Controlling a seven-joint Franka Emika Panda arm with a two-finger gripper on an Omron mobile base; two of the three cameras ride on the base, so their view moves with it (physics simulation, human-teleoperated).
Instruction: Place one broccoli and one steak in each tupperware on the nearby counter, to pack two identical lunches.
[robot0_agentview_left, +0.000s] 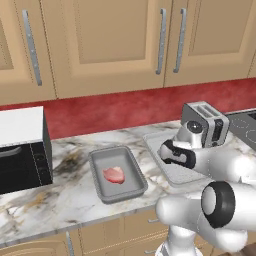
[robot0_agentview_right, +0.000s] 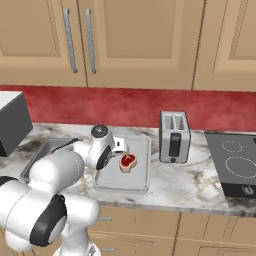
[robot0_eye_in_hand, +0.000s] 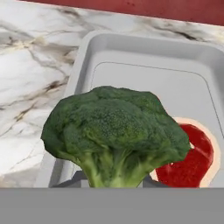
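Gripping a broccoli (robot0_eye_in_hand: 116, 138), the gripper (robot0_eye_in_hand: 114, 181) hangs over the paler tray (robot0_eye_in_hand: 87, 57) on the counter (robot0_eye_in_hand: 30, 78), where a red steak (robot0_eye_in_hand: 188, 162) lies. Left base view adds the darker tray (robot0_agentview_left: 131, 176) holding a pink steak (robot0_agentview_left: 113, 175), beside a microwave (robot0_agentview_left: 22, 150).

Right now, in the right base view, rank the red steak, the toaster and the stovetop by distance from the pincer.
1. Red steak, in the pale tray just right of the pincer.
2. Toaster, further right on the counter.
3. Stovetop, at the far right edge.
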